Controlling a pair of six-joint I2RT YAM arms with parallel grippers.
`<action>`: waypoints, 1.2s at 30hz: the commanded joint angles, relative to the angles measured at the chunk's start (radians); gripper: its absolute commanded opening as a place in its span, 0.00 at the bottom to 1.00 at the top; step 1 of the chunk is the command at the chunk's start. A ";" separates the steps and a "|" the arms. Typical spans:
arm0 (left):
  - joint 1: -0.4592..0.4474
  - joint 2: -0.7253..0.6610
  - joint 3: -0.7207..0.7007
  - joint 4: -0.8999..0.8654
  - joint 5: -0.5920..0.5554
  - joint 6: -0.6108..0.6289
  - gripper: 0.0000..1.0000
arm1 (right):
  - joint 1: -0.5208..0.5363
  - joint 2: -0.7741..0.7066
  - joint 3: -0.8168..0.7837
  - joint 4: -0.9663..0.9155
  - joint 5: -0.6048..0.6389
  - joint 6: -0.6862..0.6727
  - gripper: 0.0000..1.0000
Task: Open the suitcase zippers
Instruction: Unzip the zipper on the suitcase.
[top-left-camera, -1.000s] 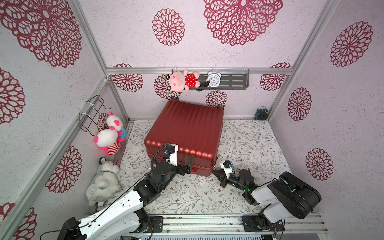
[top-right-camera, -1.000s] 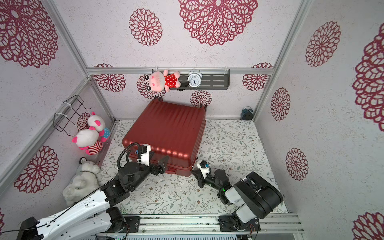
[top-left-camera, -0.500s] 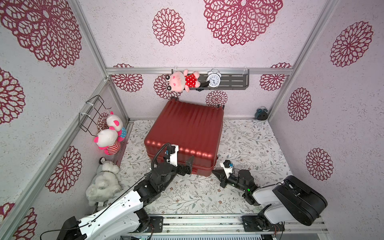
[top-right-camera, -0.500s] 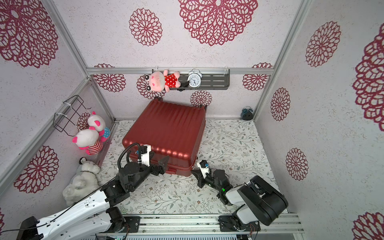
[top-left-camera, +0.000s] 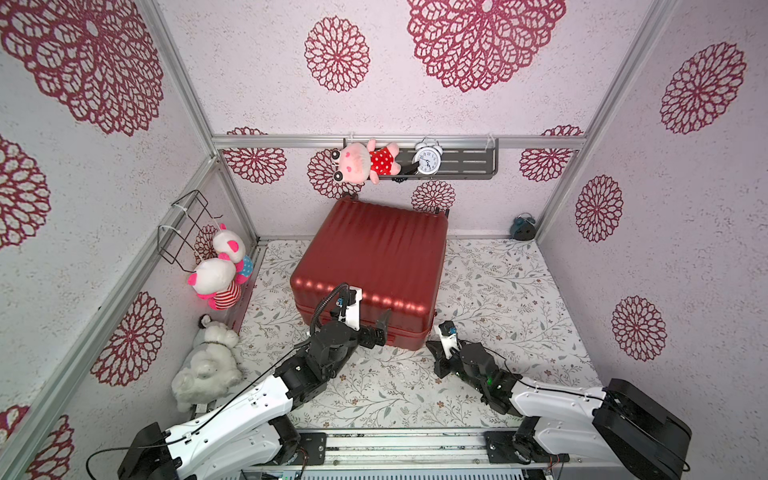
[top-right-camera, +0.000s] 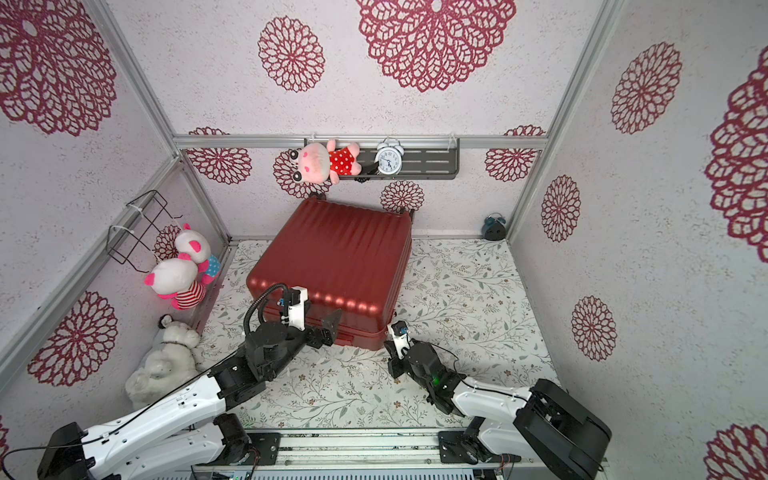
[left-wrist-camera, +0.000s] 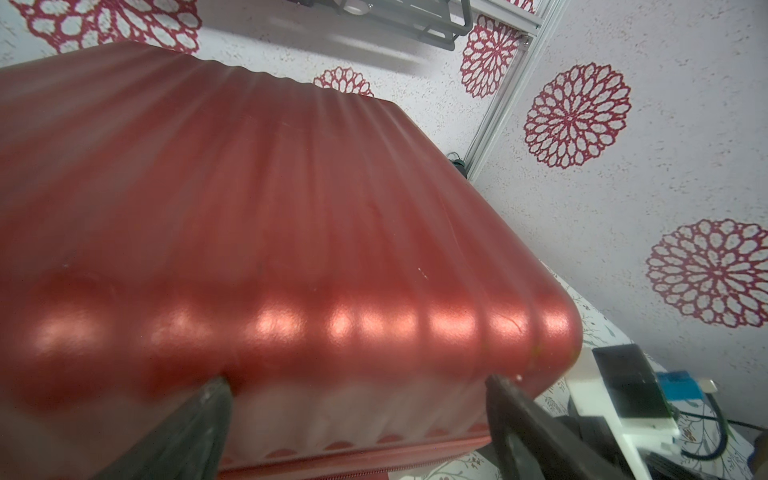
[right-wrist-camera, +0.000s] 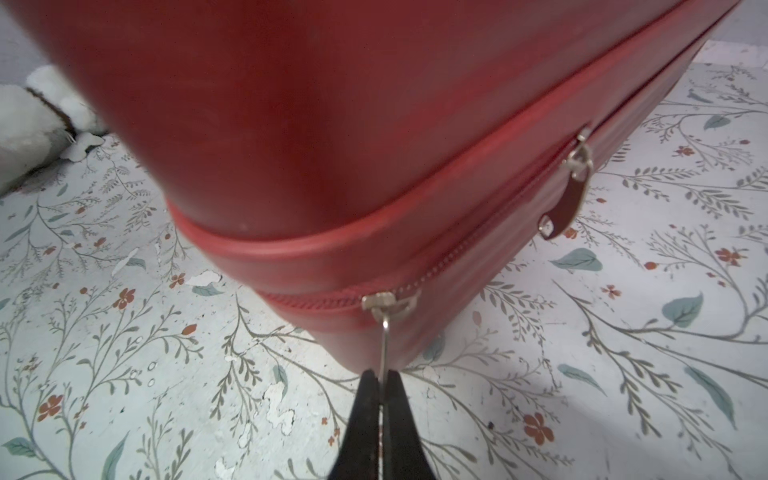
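The dark red ribbed suitcase (top-left-camera: 374, 257) (top-right-camera: 336, 253) lies flat on the floral floor, closed. My left gripper (top-left-camera: 380, 330) (top-right-camera: 328, 330) (left-wrist-camera: 357, 384) is open, with its fingers spread wide against the suitcase's (left-wrist-camera: 270, 216) near side, above the zipper track (left-wrist-camera: 332, 465). My right gripper (top-left-camera: 432, 349) (top-right-camera: 388, 347) (right-wrist-camera: 381, 378) is shut on the thin metal pull (right-wrist-camera: 385, 345) of a zipper slider (right-wrist-camera: 386, 303) at the near right corner of the suitcase (right-wrist-camera: 291, 104). A second slider with a red pull tab (right-wrist-camera: 575, 183) hangs farther along the zippers (right-wrist-camera: 478, 232).
A white plush bear (top-left-camera: 208, 365) lies on the floor left of my left arm. Pink-and-white plush toys (top-left-camera: 216, 270) hang at a wire rack on the left wall. A shelf (top-left-camera: 469, 162) with a pig toy and a clock runs above the suitcase. A small blue clock (top-left-camera: 524, 226) sits in the far right corner.
The right arm's rear links have swung toward the right and nearer, while its gripper has stayed at the suitcase corner. The left arm has not moved.
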 joint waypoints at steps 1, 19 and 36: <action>-0.013 0.036 0.011 0.008 0.050 0.008 0.98 | 0.050 -0.034 0.007 -0.146 0.021 -0.001 0.00; -0.028 0.015 0.019 -0.005 0.033 0.043 0.98 | 0.228 -0.024 0.110 -0.224 0.072 -0.101 0.00; 0.059 -0.180 0.261 -0.488 -0.333 -0.043 0.98 | 0.243 0.022 0.162 -0.294 0.109 -0.015 0.00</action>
